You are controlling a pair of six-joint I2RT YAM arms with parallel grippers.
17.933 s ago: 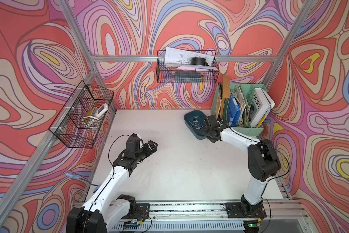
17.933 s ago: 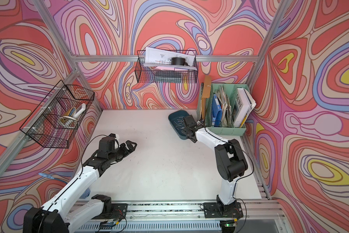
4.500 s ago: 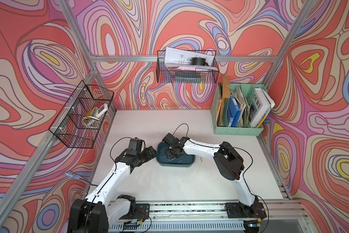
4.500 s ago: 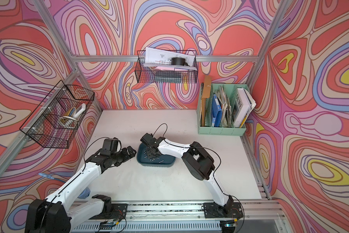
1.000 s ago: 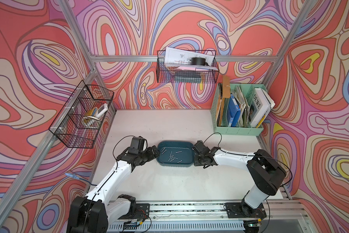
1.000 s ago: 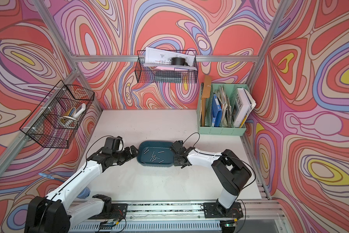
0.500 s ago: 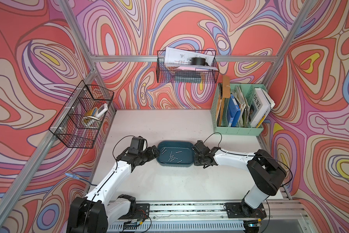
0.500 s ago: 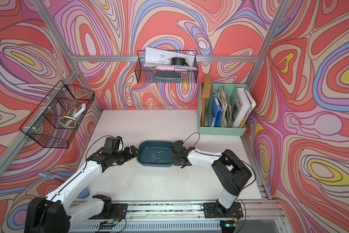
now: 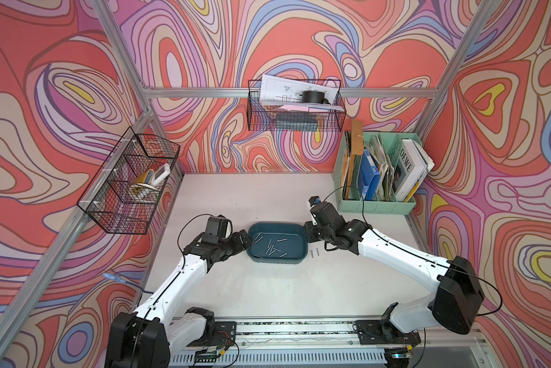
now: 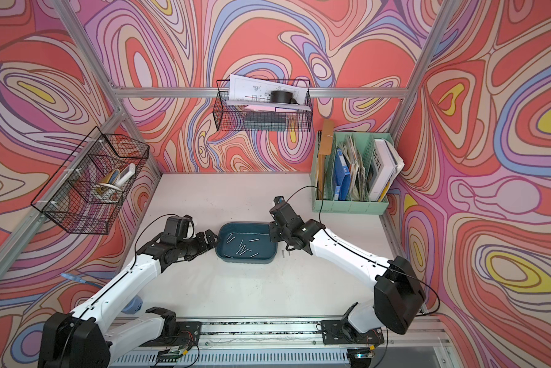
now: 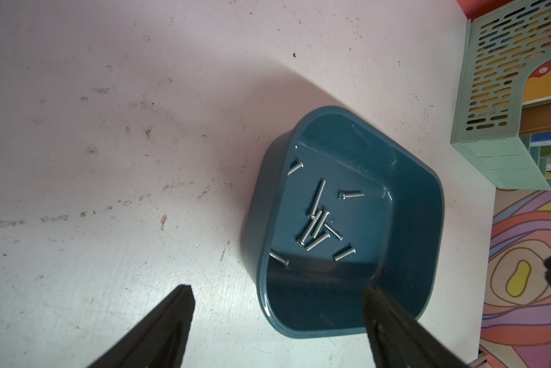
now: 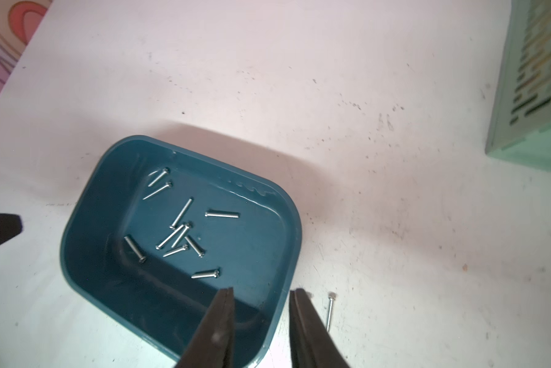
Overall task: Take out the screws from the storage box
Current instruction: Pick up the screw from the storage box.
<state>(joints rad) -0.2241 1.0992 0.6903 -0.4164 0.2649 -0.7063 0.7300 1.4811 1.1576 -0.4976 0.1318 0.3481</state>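
Slightly parted, the right fingers (image 12: 218, 325) straddle one corner of the storage box (image 12: 86, 255) in the right wrist view. One is over the box's inside and one over the bench (image 12: 395, 223) just outside its rim, and nothing is clamped between them. The left fingers (image 11: 392, 321) stand wide apart at the box's opposite end, one over its edge and one over bare bench, holding nothing.

The dark teal storage box sits near the middle of the bench between the two arms in both top views. About ten screws (image 9: 272, 247) lie scattered on its floor, several of them crossed in a small heap. Two loose screws (image 9: 315, 252) lie on the bench just beside the box, under the right arm.

Farther back, a mint green file organizer (image 9: 376, 208) stands at the rear right. Black wire baskets (image 9: 124, 204) hang on the walls.
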